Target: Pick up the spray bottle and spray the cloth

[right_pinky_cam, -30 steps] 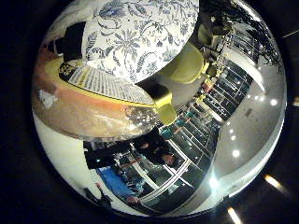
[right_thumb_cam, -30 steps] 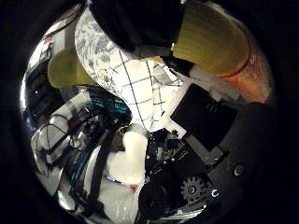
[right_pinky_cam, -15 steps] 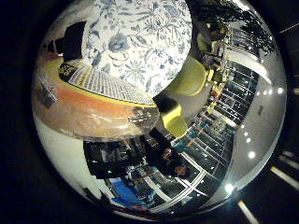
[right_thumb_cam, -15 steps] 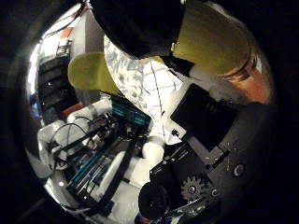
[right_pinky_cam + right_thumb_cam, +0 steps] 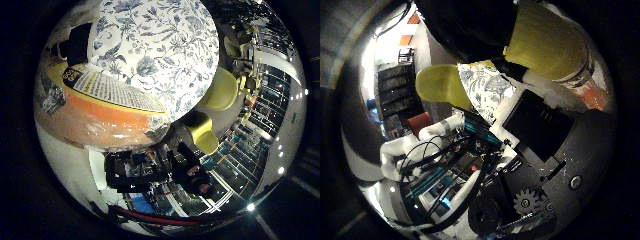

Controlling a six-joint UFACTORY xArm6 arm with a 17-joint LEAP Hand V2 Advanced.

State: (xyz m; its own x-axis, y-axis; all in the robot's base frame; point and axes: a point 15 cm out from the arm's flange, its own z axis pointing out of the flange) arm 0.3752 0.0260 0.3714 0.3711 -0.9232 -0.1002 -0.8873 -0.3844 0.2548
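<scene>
The cloth [image 5: 160, 50], white with a blue floral print, lies spread over a rounded surface and fills much of the little finger side palm view. Beyond its edge stand yellow-green chairs [image 5: 220, 90], and further off a dim room with shelving or racks [image 5: 265, 110] and small ceiling lights [image 5: 250, 206]. The spray bottle [image 5: 95, 112], with an orange translucent body and a yellow printed label, sits hard against the palm, close beside the cloth in that view. In the thumb side palm view its yellow-green upper part [image 5: 547, 42] fills one corner, pressed against the hand [image 5: 520, 150], whose white and black finger parts curl up around it; the hand is clamped on the spray bottle. A strip of the cloth shows between the bottle and a yellow-green chair back [image 5: 442, 85]. Against the frames one second and half a second earlier, the cloth takes a larger share of the little finger side view and the chairs sit nearer its edge, while the strip of cloth in the thumb side view has narrowed; the whole picture has shifted, consistent with the camera moving. The bottle's position against the palm is unchanged.
</scene>
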